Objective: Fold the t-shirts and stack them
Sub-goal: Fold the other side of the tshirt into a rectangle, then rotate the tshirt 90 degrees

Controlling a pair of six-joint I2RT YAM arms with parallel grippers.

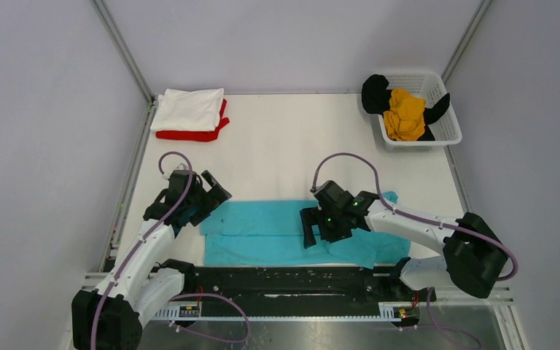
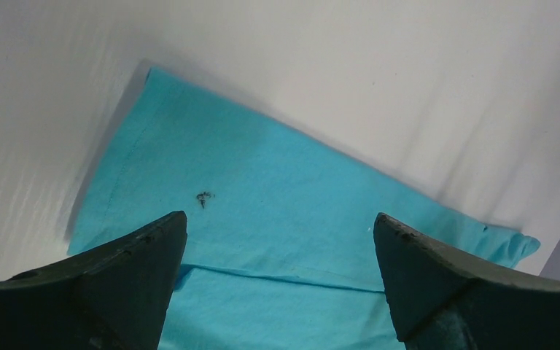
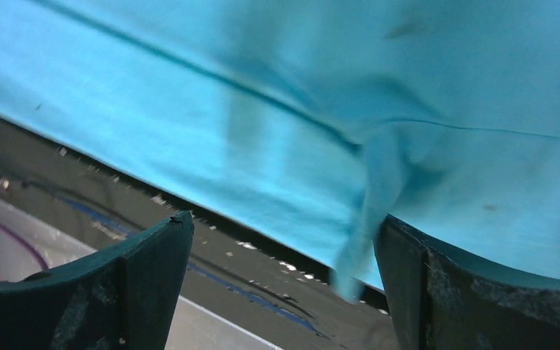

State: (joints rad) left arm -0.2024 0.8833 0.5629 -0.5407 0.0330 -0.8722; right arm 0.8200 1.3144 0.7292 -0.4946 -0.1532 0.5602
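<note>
The turquoise t-shirt [image 1: 277, 235] lies flat near the table's front edge, folded lengthwise into a long band. My left gripper [image 1: 217, 198] is open and empty, hovering over the shirt's left end. The left wrist view shows the cloth [image 2: 277, 189] and a fold line between the spread fingers. My right gripper [image 1: 310, 232] is open over the shirt's middle. In the right wrist view a loose, blurred flap of turquoise cloth [image 3: 357, 240] hangs beside the right finger [image 3: 437, 284], over the shirt's near edge. The white t-shirt [image 1: 188, 108] lies folded on the red one [image 1: 189, 135] at the back left.
A white mesh basket [image 1: 446, 130] at the back right holds the mustard-yellow t-shirt [image 1: 403, 115] and the black one [image 1: 374, 93]. A black rail [image 1: 284, 281] runs along the near table edge just below the turquoise shirt. Grey walls close in both sides.
</note>
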